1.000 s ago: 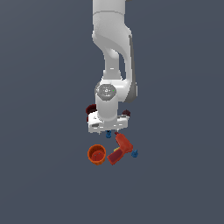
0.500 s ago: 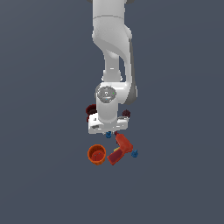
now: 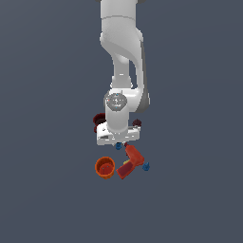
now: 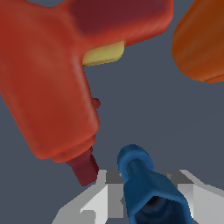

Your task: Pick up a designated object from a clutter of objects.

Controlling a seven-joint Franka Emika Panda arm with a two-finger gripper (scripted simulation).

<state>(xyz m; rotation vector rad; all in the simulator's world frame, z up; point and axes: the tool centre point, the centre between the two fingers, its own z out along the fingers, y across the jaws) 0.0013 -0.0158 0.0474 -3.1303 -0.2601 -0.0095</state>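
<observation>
Grey floor — gripper (image 4: 144, 205) low over dark-blue piece (image 4: 146, 183); finger spread perhaps unclear.

Arm reaches straight down, gripper (image 3: 118, 141) low (jaw spacing unclear).

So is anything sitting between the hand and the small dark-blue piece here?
Nothing visible. In the wrist view the dark-blue piece sits right at the hand, between its fingers. The toy drill lies close beside it; the orange cup is farther off.

Designated object: the dark-blue piece (image 4: 146, 186) you sought stood beside the toy drill's (image 4: 57, 83) maroon tip.
Clutter: orange cup (image 3: 105, 167) lay nearby.
</observation>
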